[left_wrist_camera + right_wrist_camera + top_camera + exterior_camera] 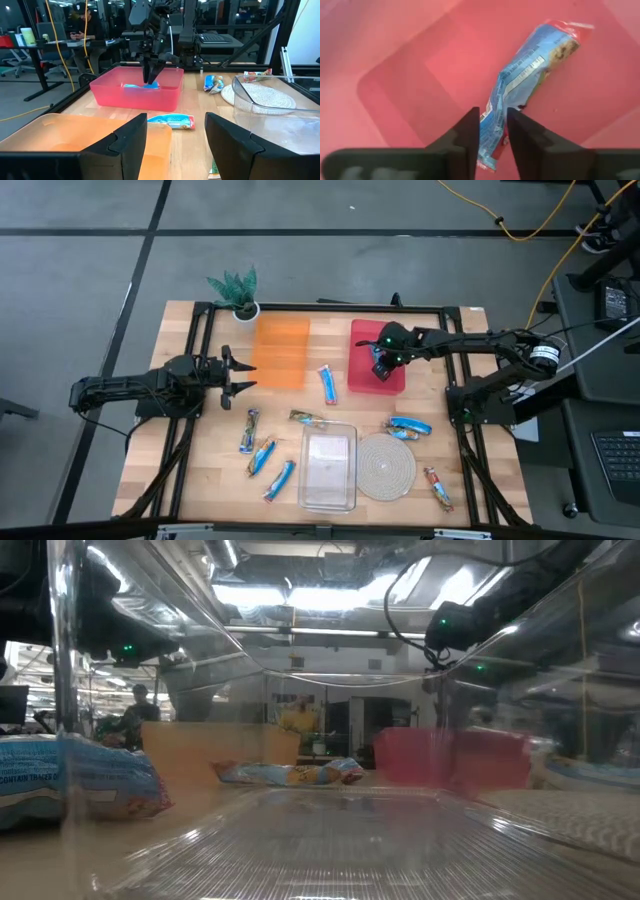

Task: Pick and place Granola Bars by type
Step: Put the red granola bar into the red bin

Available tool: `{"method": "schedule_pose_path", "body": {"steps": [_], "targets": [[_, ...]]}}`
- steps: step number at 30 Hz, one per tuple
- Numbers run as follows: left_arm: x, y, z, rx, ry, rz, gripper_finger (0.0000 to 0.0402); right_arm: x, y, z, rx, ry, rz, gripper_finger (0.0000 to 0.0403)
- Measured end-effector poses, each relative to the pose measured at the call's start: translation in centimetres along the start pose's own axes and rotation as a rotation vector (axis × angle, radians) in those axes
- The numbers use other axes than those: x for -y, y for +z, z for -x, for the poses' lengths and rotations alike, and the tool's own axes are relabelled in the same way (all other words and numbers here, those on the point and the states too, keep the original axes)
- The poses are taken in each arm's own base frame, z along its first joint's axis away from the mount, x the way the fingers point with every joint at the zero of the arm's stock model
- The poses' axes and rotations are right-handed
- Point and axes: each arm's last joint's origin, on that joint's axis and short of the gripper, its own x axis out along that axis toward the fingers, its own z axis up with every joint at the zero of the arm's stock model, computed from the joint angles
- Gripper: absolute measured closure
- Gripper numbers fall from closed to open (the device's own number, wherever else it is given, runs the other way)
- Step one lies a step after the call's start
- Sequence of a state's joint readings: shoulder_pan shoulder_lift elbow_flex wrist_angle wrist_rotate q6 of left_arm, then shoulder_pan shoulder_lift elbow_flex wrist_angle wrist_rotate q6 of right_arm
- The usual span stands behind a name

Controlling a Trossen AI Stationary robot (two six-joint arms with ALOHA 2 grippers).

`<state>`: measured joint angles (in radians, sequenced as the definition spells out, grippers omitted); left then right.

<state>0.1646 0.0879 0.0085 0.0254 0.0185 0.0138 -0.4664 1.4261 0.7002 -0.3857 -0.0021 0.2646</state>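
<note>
Right wrist view: right gripper (493, 131) barely let go of the blue bar (520, 85) in the red tray (395, 60), wrapper could snag on the fingers and lift back out

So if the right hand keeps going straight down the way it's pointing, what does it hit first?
Most likely the blue-wrapped bar lying in the red tray: it runs between the right hand's slightly parted fingers, with the tray floor just beneath. The exact gap is hard to judge.

2 matte black jointed arms with black cabling; the right hand (382, 370) carries a green light, and each hand ends in 2 flat dark fingers (127, 142).
</note>
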Motion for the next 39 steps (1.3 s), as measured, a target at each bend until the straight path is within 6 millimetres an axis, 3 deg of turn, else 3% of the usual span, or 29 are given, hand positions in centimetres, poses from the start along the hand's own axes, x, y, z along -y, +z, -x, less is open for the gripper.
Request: {"method": "schedule_pose_path", "body": {"steps": [8,13,20,31,39], "targets": [[0.0,0.0,0.0,0.0,0.0,0.0,0.0208,-0.3,-0.1,0.0,-0.006,0.005,-0.011,0.0222],[0.0,0.0,0.0,0.001,0.0,0.0,0.0208,-0.8,-0.1,1.0,0.03,0.025,-0.001,0.0213],[0.0,0.0,0.0,0.0,0.0,0.0,0.0208,-1.6,-0.2,4.2,0.136,0.08,-0.024,0.0212],[0.0,0.0,0.0,0.0,0.0,0.0,0.0208,-2.9,-3.6,9.5,0.126,0.157,-0.083,0.0212],[0.0,0.0,0.0,0.0,0.0,0.0,0.0207,-4.1,-6.2,11.8,0.072,0.232,-0.091,0.0212]]}}
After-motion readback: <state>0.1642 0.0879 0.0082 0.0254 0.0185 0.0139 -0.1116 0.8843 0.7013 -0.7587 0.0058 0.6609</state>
